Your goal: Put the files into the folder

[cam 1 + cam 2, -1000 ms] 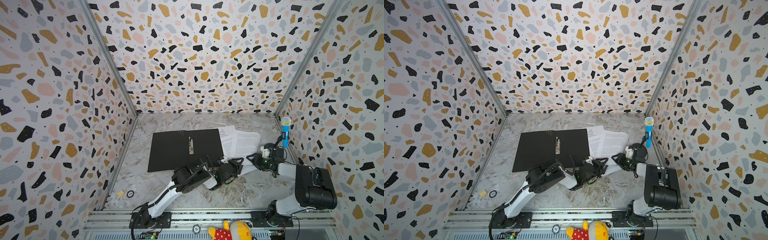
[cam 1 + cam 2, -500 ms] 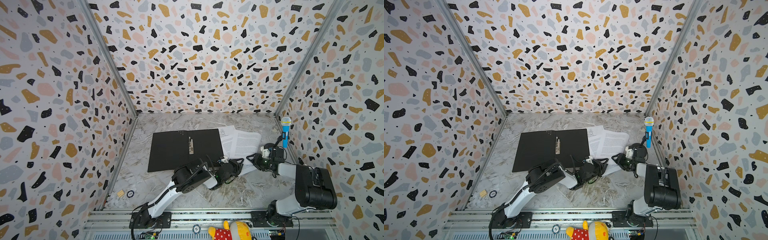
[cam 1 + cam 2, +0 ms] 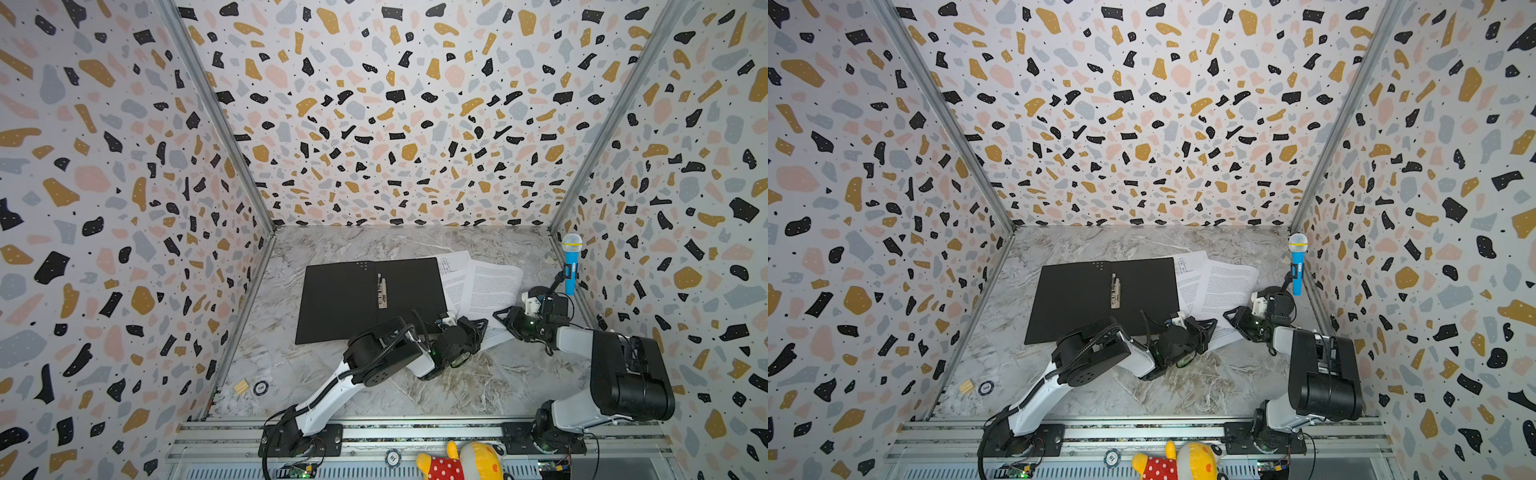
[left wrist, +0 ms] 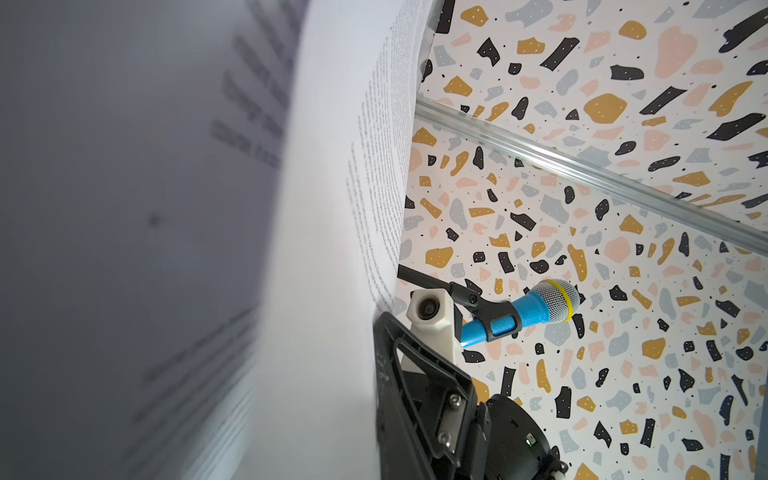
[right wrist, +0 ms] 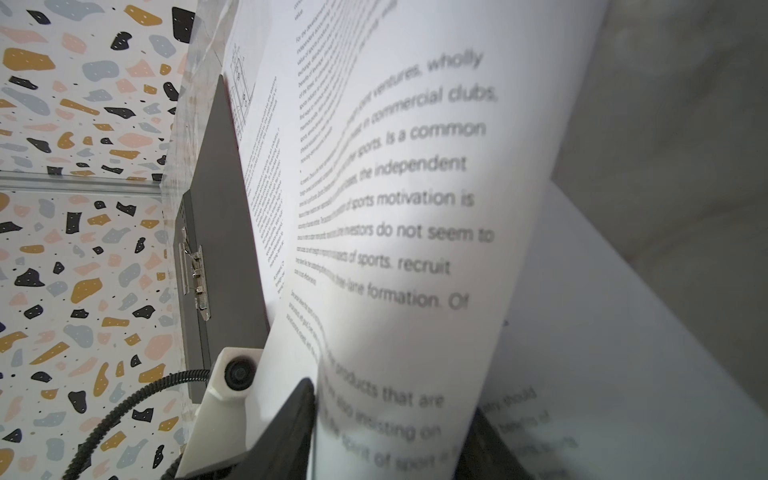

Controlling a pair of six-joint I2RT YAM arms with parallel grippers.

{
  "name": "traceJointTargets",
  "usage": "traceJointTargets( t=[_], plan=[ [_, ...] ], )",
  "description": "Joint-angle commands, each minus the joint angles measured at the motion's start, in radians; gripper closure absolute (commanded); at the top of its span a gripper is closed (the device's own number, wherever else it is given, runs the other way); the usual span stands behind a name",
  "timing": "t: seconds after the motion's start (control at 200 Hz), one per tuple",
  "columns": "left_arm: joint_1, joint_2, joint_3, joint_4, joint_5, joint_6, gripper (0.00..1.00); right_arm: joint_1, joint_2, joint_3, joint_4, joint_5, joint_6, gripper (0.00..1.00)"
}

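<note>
The folder [image 3: 345,299] [image 3: 1075,299] lies open and flat on the marble floor, black inside up, its metal clip [image 3: 381,291] [image 5: 193,270] on the spine. The files [image 3: 490,286] [image 3: 1225,286] are overlapping white printed sheets lying right of the folder, one tucked under its right edge. My left gripper [image 3: 478,326] [image 3: 1208,326] is shut on the near edge of the top sheet, which rises close in front of the left wrist camera [image 4: 332,208]. My right gripper [image 3: 505,318] [image 3: 1233,318] sits just to the right, jaws apart, with the bowed sheet [image 5: 415,208] between them.
A blue toy microphone [image 3: 571,266] [image 4: 528,309] stands on a black stand by the right wall, close behind my right gripper. A small wooden block [image 3: 240,387] and a round token [image 3: 260,387] lie near the left wall. A plush toy [image 3: 461,461] sits on the front rail.
My left gripper's jaws have closed on the sheet's near edge. Neither arm has visibly shifted, and the right jaws stand as before.
</note>
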Motion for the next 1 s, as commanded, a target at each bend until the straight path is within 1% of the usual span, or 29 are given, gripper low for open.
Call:
traceJointTargets(
  t=[0.0, 0.245, 0.34, 0.486, 0.506, 0.621, 0.821, 0.996],
  plan=[
    [-0.006, 0.020, 0.025, 0.044, -0.004, 0.007, 1.00, -0.008, -0.039, -0.006, -0.025, -0.007, -0.014, 0.49],
    [-0.007, 0.011, 0.030, 0.045, 0.001, 0.020, 1.00, -0.029, -0.070, 0.001, -0.048, -0.017, -0.016, 0.44],
    [-0.007, 0.003, 0.038, 0.044, 0.006, 0.032, 1.00, -0.043, -0.087, 0.002, -0.060, -0.026, -0.017, 0.36],
    [-0.007, -0.016, 0.064, 0.025, 0.024, 0.067, 1.00, -0.075, -0.117, -0.002, -0.073, -0.051, -0.012, 0.28],
    [-0.007, -0.018, 0.068, 0.020, 0.026, 0.070, 1.00, -0.080, -0.121, -0.004, -0.073, -0.054, -0.011, 0.25],
    [-0.005, -0.032, 0.088, 0.006, 0.042, 0.092, 1.00, -0.105, -0.146, -0.012, -0.067, -0.081, -0.002, 0.19],
    [0.004, -0.077, 0.086, -0.020, 0.047, 0.140, 1.00, -0.142, -0.165, -0.022, -0.071, -0.114, 0.001, 0.16],
    [0.024, -0.117, 0.043, -0.019, 0.043, 0.151, 1.00, -0.164, -0.155, -0.036, -0.049, -0.150, 0.011, 0.16]
  ],
)
